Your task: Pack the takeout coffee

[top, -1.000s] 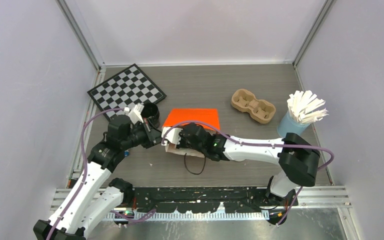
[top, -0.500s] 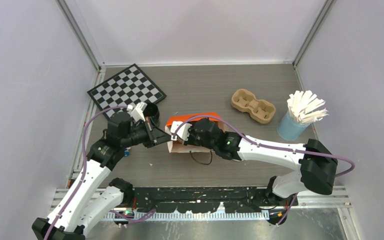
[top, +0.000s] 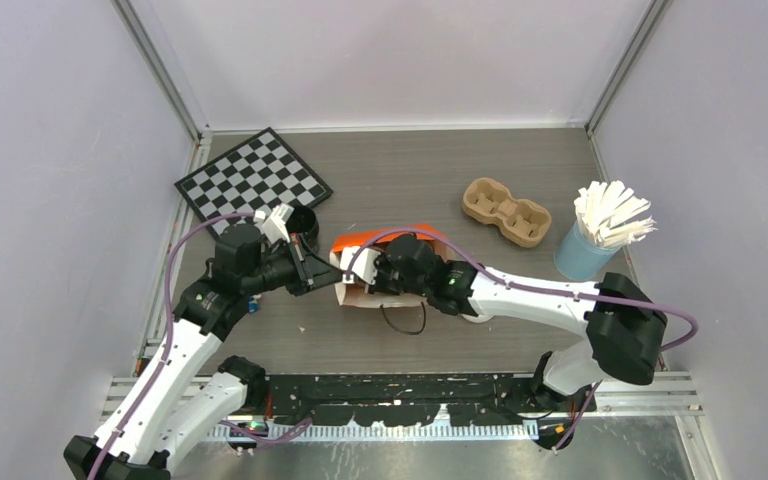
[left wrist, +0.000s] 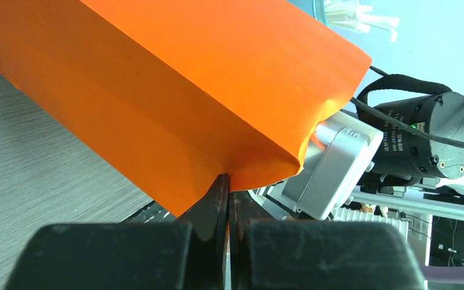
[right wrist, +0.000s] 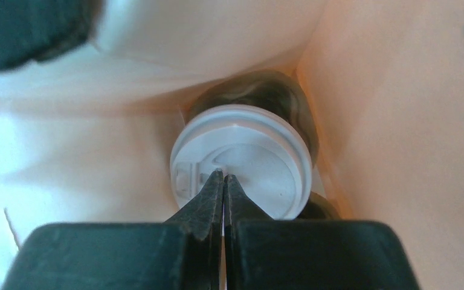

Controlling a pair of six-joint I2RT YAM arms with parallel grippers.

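The orange bag (top: 390,236) lies on its side at mid-table with its mouth toward me. My left gripper (left wrist: 228,181) is shut on the edge of the bag's mouth (left wrist: 175,90); in the top view it (top: 318,278) sits at the bag's left end. My right gripper (right wrist: 223,177) reaches inside the bag, jaws shut with nothing between them. Its tips rest on the white sip lid of the takeout coffee (right wrist: 241,160), which lies deep in the bag. The cup is hidden in the top view.
A black lidless cup (top: 302,222) stands just behind my left gripper, beside a checkerboard (top: 252,180). A brown cup carrier (top: 506,211) and a blue cup of white sticks (top: 590,245) are at the right. The bag's black handle loop (top: 405,322) lies in front.
The bag's mouth has been lifted and opened up, so less flat orange shows. My right arm has pushed further into the bag. My left gripper kept its hold.
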